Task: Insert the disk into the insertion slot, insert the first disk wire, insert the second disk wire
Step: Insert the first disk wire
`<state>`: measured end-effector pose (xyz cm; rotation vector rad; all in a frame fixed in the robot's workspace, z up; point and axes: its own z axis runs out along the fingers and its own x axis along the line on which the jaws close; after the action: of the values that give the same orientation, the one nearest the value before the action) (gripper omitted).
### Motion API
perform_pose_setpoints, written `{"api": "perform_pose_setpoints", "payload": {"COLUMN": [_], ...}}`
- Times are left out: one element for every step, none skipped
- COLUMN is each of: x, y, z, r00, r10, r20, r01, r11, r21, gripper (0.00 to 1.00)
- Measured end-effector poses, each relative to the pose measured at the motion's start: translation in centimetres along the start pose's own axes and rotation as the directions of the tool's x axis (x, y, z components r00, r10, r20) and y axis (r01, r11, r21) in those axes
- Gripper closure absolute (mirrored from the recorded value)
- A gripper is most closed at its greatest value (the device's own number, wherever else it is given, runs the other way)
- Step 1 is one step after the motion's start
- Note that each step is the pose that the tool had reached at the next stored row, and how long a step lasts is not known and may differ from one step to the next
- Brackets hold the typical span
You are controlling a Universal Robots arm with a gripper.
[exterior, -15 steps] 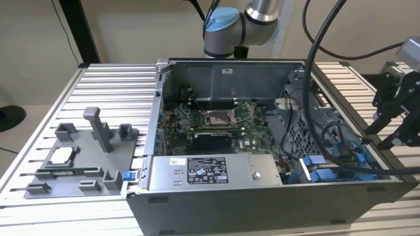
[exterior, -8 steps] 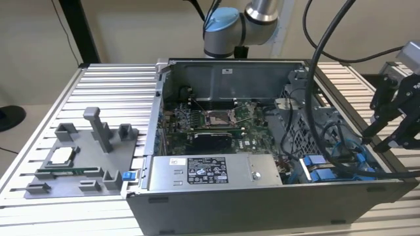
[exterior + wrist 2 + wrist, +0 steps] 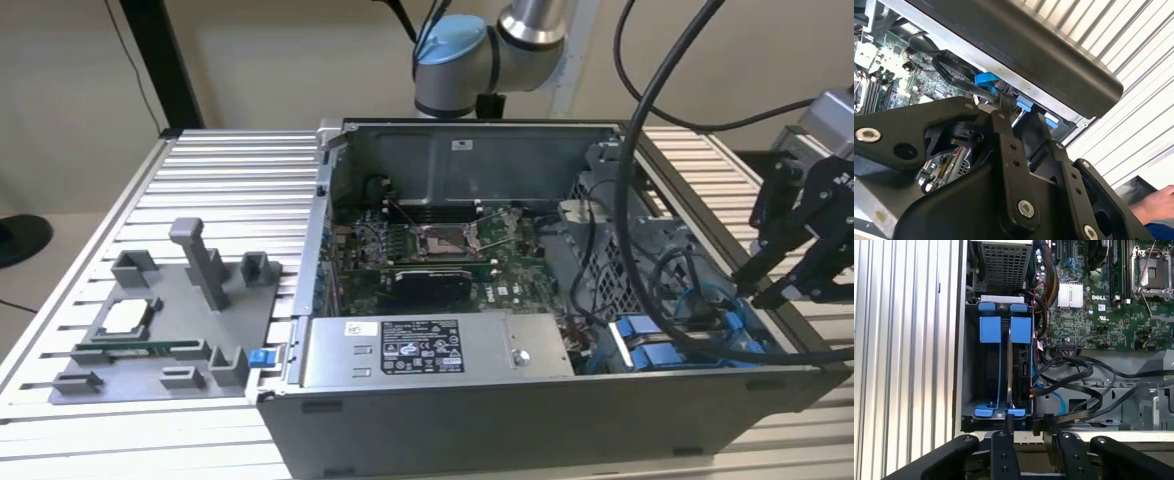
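Note:
The insertion slot (image 3: 970, 365) is a dark cage with blue rails at the corner of the open computer case (image 3: 534, 420). Two blue carrier tabs (image 3: 1021, 329) stand side by side at one end of it. A thin silver edge that looks like the disk (image 3: 1010, 370) stands on edge in the bay under one of the tabs. Black wires (image 3: 1074, 372) and a thin blue wire (image 3: 1053, 392) lie loose beside the bay. My gripper (image 3: 1026, 427) hovers just outside the case wall by the bay, open, with nothing between its fingers. In the exterior view the gripper (image 3: 761, 287) hangs at the right of the case.
A grey power supply box (image 3: 427, 350) lies along the case front, with the motherboard (image 3: 441, 250) behind it. A grey fixture with parts (image 3: 160, 320) sits on the slatted table at the exterior view's left. Thick black cables (image 3: 654, 230) drape over the case. A person's hand (image 3: 1154, 205) shows beyond the gripper.

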<state>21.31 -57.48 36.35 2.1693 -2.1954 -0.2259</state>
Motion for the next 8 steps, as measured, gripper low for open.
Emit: {"api": "perform_pose_setpoints", "payload": {"x": [-0.02,-0.03,-0.05,-0.07,-0.08,-0.10,-0.10,-0.10], "y": [0.01,0.01,0.02,0.02,0.02,0.02,0.03,0.04], "z": [0.00,0.02,0.03,0.05,0.06,0.07,0.07,0.06], "r00": [1.0000,1.0000,1.0000,0.9999,0.9999,0.9998,0.9997,0.9996], "r10": [0.002,0.005,0.008,0.011,0.014,0.017,0.021,0.024], "r20": [0.0011,0.0026,0.0043,0.0063,0.0083,0.0103,0.0116,0.0128], "r01": [-0.002,-0.005,-0.008,-0.011,-0.014,-0.017,-0.021,-0.024], "r11": [1.0000,1.0000,1.0000,0.9999,0.9999,0.9999,0.9998,0.9997], "r21": [0.0004,0.0008,0.0011,0.0016,0.0020,0.0024,0.0026,0.0029], "gripper": [1.00,1.00,1.00,1.00,1.00,1.00,1.00,1.00]}}
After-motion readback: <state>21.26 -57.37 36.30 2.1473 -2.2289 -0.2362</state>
